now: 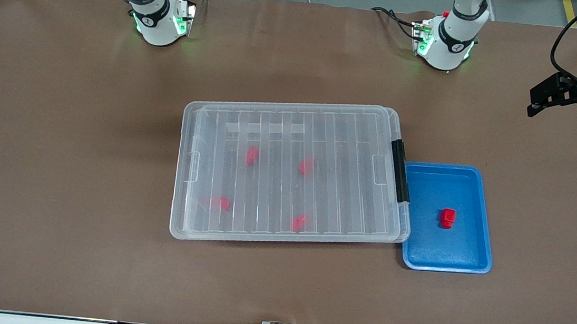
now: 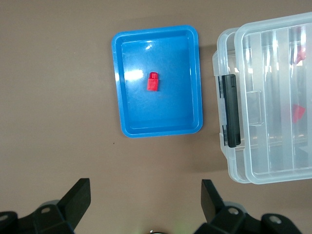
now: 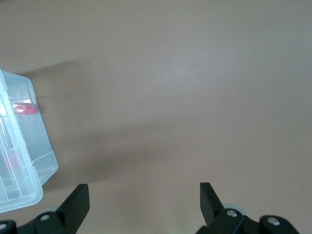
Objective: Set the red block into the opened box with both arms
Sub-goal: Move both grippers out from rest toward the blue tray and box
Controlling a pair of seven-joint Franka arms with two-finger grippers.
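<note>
Hovering over table, both pincers spread: left pincer (image 2: 144, 202), right pincer (image 3: 144, 202); box (image 1: 293, 115) lidded.

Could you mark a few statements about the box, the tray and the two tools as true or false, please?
1. The lid is off the box. False: the ribbed clear lid lies on it, with the black handle at the left arm's end.
2. A red block lies in the blue tray. True.
3. The tray sits beside the box, at the handle end. True.
4. The left tool holds a red block. False: it is open and empty, over bare table by the tray.
5. The right tool is open. True.
6. Two red blocks show through the lid. False: four do.
</note>
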